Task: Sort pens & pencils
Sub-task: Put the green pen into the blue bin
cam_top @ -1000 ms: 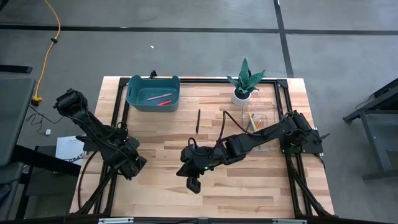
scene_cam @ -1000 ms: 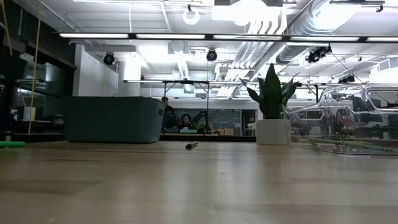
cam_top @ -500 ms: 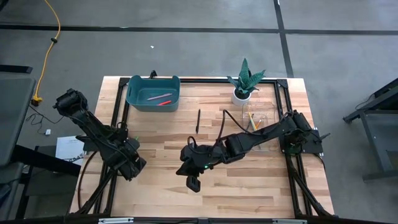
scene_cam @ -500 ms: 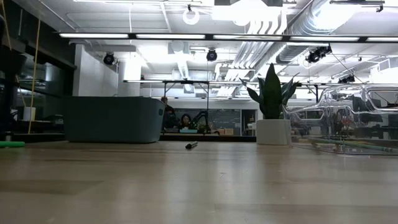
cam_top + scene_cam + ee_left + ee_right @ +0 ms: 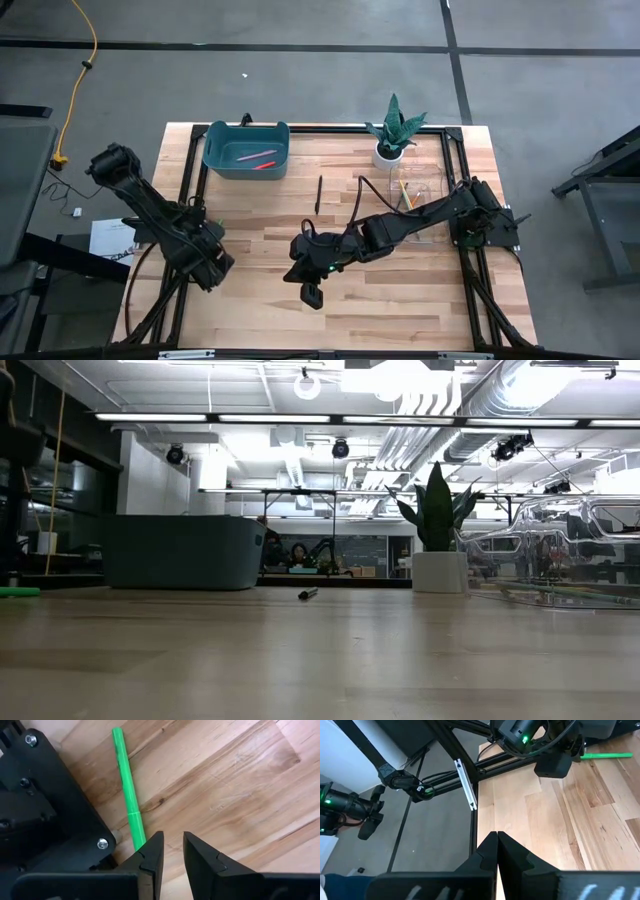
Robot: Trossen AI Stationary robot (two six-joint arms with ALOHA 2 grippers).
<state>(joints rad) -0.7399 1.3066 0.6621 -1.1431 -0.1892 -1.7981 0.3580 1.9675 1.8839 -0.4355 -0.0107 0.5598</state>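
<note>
I'm on the left gripper, low over the table just beside its own arm base, fingers a narrow gap apart and holding nothing. The green pen lies flat on the wood right ahead of the fingertips, close against the base plate and bolt. One end sits almost under one finger; the other end points away from the gripper. Its long axis runs roughly in line with the gripper's reach, tilted a little toward the base.

As I read it, the step is picking up that pen. I'd widen the fingers first, shift sideways until the shaft sits between them, then come straight down and close across the shaft near its seam. The base plate leaves little room on that side, so I'd watch for a finger catching it.

From the teal bin: it holds a pink pen and a red one; the black pen lies beside it, lengthwise front to back. The right gripper waits mid-table, fingers together, empty.
</note>
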